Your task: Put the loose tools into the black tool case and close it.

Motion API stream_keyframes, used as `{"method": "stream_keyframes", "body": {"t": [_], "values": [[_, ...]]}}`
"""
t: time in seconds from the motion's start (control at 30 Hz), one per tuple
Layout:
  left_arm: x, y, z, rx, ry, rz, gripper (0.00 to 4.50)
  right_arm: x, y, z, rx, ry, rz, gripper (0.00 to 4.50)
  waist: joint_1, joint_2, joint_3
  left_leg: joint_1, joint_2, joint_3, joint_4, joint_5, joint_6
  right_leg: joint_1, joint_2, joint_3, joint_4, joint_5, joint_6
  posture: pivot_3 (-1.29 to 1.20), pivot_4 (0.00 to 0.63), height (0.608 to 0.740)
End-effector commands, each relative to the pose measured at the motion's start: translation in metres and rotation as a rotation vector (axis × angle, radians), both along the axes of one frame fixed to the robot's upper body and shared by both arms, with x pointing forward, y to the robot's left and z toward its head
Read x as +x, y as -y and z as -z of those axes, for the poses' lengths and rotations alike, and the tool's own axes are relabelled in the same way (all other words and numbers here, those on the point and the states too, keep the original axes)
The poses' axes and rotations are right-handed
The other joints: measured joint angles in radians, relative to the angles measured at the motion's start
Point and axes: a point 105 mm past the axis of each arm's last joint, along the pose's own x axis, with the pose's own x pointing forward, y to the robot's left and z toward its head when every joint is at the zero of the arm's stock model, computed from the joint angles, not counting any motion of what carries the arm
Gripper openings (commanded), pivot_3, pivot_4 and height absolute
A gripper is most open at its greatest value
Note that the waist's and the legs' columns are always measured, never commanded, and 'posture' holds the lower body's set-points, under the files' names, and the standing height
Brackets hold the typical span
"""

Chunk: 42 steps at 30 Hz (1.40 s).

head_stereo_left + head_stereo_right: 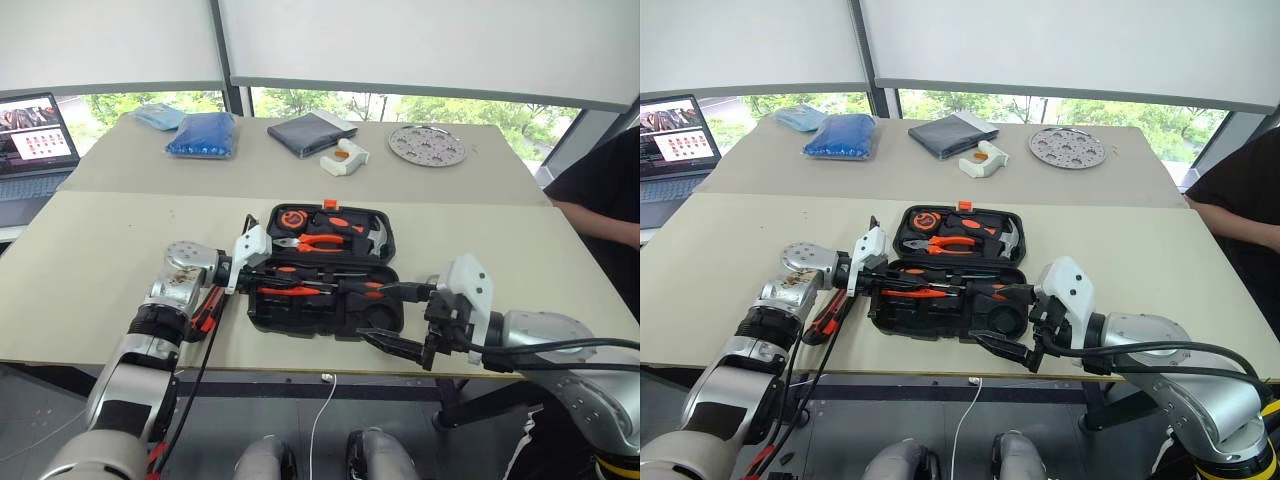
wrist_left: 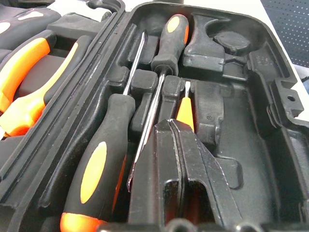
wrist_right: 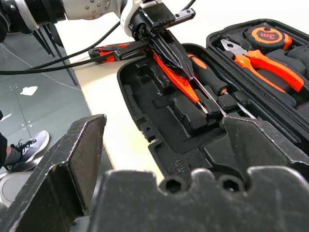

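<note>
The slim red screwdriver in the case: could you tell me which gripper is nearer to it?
Left. The left gripper is shut on the slim red screwdriver; the right gripper hovers open at the case's near corner.

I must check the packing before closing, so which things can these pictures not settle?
- Slim red screwdriver: left wrist view, the shut left gripper covers its handle; held or only touched, unclear.
- Orange-black utility knife: right wrist view, left arm hides one end.
- Black hinged plastic tool case: head views, open right gripper hides its front corner.
</note>
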Motion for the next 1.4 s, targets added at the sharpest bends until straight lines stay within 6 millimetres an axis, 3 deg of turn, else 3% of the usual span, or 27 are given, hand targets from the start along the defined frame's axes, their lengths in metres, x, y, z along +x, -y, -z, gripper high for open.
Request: {"method": "stream_keyframes", "body": {"t": [0.03, 0.63, 0.83, 1.0, 1.23, 1.4], "values": [[0.0, -0.009, -0.028, 0.004, 0.069, 0.023, 0.03, -0.001, 0.0, -0.006, 0.011, 0.033, -0.011, 4.5, 0.0, 0.0, 0.0, 0.0, 0.0, 0.0, 0.0, 0.0, 0.0, 0.0, 0.0, 0.0, 0.0, 0.0, 0.0, 0.0, 0.15, 0.718], [-0.008, 0.013, 0.019, 0.09, 0.038, 0.099, 0.03, 0.002, 0.001, -0.006, 0.019, 0.032, 0.001, 4.5, 0.002, 0.0, 0.0, 0.0, 0.0, 0.0, 0.0, 0.0, 0.0, 0.001, 0.0, 0.0, -0.001, 0.0, 0.001, 0.0, 0.15, 0.718], [-0.006, 0.014, 0.025, 0.094, 0.03, 0.087, 0.03, 0.002, 0.001, -0.007, 0.019, 0.033, 0.005, 4.5, 0.002, 0.0, 0.0, 0.003, 0.0, 0.0, 0.0, -0.001, 0.001, 0.004, -0.001, 0.0, -0.002, 0.0, 0.001, 0.0, 0.15, 0.718], [-0.004, 0.013, 0.02, 0.067, 0.035, 0.072, 0.03, 0.001, 0.002, -0.007, 0.016, 0.035, 0.007, 4.5, 0.002, 0.0, 0.0, 0.004, 0.0, 0.0, 0.0, -0.002, 0.003, 0.005, -0.001, 0.0, -0.001, 0.001, 0.001, 0.0, 0.15, 0.718], [0.002, -0.001, -0.026, 0.023, 0.066, 0.05, 0.03, 0.001, 0.002, -0.006, 0.012, 0.028, 0.004, 4.5, 0.0, 0.0, 0.0, 0.002, 0.0, -0.001, 0.0, -0.002, 0.003, 0.004, -0.001, 0.0, -0.002, 0.001, 0.002, 0.0, 0.15, 0.718], [-0.005, -0.014, -0.017, 0.106, 0.053, 0.081, 0.03, 0.001, 0.003, -0.005, 0.012, 0.026, 0.002, 4.5, 0.0, 0.0, 0.0, 0.002, -0.001, -0.001, 0.0, -0.002, 0.003, 0.004, -0.001, -0.001, -0.003, 0.0, 0.003, 0.0, 0.15, 0.718]]}}
